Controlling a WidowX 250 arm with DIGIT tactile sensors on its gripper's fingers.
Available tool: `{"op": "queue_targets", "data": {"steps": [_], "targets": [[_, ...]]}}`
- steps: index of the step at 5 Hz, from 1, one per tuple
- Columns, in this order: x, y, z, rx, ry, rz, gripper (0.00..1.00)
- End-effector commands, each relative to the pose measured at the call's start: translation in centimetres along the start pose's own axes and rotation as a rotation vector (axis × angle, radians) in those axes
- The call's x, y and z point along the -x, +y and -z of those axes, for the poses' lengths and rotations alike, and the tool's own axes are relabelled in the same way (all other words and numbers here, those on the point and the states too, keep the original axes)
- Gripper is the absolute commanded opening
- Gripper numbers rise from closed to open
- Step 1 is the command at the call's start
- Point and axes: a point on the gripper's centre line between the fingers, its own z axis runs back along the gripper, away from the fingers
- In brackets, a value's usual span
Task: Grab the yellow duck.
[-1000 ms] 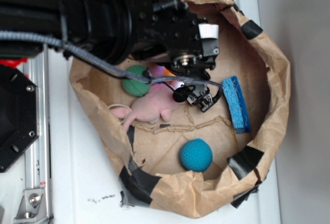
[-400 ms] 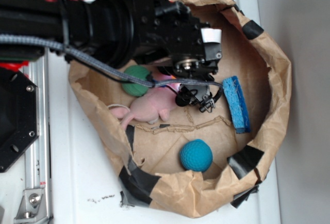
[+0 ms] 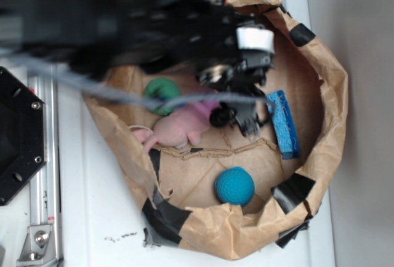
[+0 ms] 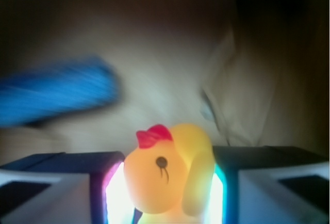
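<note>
White table (image 3: 98, 218) carrying a taped paper basket (image 3: 332, 95). Inside, gripper (image 4: 167, 182) closed on the yellow duck (image 4: 167, 170), clamped between both jaws. Compared with a second ago, now blurred from motion and apparently lifting, so grasp probably done. Close around: pink bunny (image 3: 181, 128), green ball (image 3: 161, 93), blue sponge (image 3: 284, 122); teal ball (image 3: 234, 185) apart.

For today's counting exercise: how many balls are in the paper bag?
2: the green ball sits beside the pink plush bunny, the blue ball near the bag's lower rim. The arm may hide others.

Exterior bright, arm (image 3: 123, 27) motion-blurred; wrist view dim, blurred, glare behind duck (image 4: 167, 170).
</note>
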Motion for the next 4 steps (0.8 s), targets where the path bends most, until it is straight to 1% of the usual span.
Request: {"op": "queue_targets", "data": {"steps": [1,2,3,4], "targets": [[-0.8,-1.5,-9.7,-0.019,-0.023,0.268,0.0],[0.7,-1.3,-9.6,-0.057,0.046,0.252,0.0],[1.2,-0.5,-9.4,-0.035,0.076,0.222,0.0],[0.8,0.0,-9.3,-0.024,0.058,0.2,0.0]]}}
